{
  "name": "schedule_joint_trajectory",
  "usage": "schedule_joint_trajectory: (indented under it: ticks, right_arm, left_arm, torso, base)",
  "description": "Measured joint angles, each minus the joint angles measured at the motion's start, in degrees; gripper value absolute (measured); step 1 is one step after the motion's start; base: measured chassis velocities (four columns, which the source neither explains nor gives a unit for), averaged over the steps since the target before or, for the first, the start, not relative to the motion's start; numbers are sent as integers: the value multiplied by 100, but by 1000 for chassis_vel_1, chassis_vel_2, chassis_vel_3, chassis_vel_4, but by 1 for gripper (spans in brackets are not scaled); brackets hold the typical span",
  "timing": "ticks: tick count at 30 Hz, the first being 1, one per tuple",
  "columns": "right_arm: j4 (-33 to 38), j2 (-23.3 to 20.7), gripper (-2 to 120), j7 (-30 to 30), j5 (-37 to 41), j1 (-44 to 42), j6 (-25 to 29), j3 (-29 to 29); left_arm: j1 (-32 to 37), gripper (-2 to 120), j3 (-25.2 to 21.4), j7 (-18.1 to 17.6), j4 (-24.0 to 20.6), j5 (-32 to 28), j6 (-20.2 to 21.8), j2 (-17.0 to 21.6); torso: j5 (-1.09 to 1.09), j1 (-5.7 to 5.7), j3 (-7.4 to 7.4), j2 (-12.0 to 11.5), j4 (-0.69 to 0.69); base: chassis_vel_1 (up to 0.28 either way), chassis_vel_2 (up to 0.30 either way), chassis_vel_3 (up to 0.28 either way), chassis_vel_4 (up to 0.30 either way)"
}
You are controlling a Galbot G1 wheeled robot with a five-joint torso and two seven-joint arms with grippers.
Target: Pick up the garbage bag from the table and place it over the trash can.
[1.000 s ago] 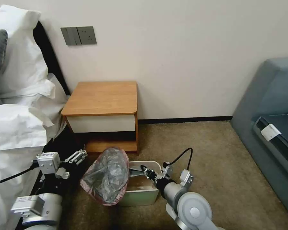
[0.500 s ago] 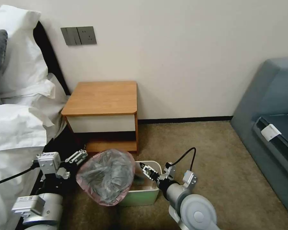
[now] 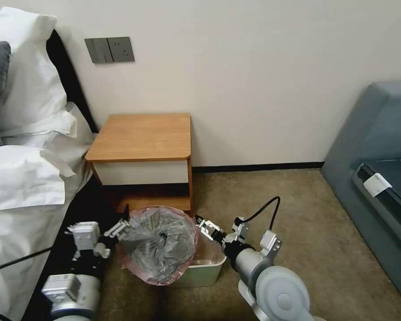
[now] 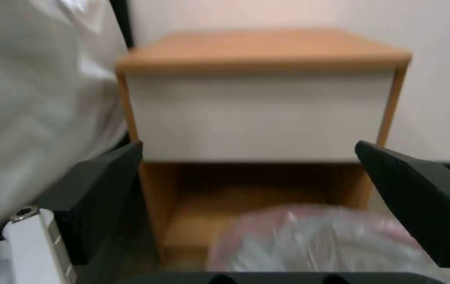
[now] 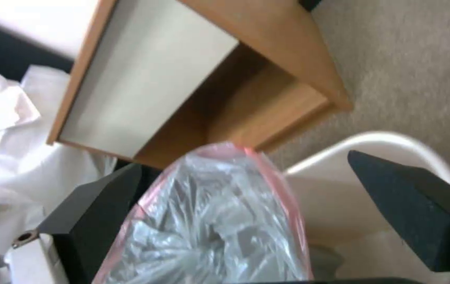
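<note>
Carpeted floor before the bedside table (image 3: 140, 136): the garbage bag (image 3: 158, 243) has spread wider over the trash can (image 3: 205, 269), left gripper (image 3: 120, 227) moved against its edge, right gripper (image 3: 205, 223) alongside, both fingers released.

You can't see most of the trash can (image 3: 205, 269): the garbage bag (image 3: 158, 243) covers its left part in the lower centre of the head view. Left wrist view is blurred, and the bag (image 4: 314, 240) is cut off at the bottom edge. Right wrist view cuts the bag (image 5: 209, 221) at the bottom too, and the can's rim (image 5: 388, 144) sits partly behind a finger.
</note>
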Motion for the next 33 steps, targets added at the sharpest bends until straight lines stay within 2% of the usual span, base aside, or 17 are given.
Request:
schedule_joint_trajectory:
  ticks: [9,20,28,30,33]
  right_arm:
    - [134,-53,100,30,60,-54,5,321]
    - [100,16,100,40,17,-194,9,475]
    - [65,71,100,35,-64,-271,13,513]
    - [62,88,100,34,-77,-274,20,514]
    - [60,101,100,34,-86,-275,24,514]
  left_arm:
    - [-73,100,567,-248,374,118,343,-27]
    - [-148,99,739,-492,601,185,694,-26]
    - [-167,83,789,-656,641,133,878,-11]
    - [-183,72,789,-673,670,73,933,2]
    - [-205,64,788,-684,712,24,958,12]
  torso:
    - [0,0,0,0,0]
    - [0,0,0,0,0]
    - [0,0,0,0,0]
    - [0,0,0,0,0]
    - [0,0,0,0,0]
  base:
    - [0,0,0,0]
    - [0,0,0,0]
    - [0,0,0,0]
    - [0,0,0,0]
    - [0,0,0,0]
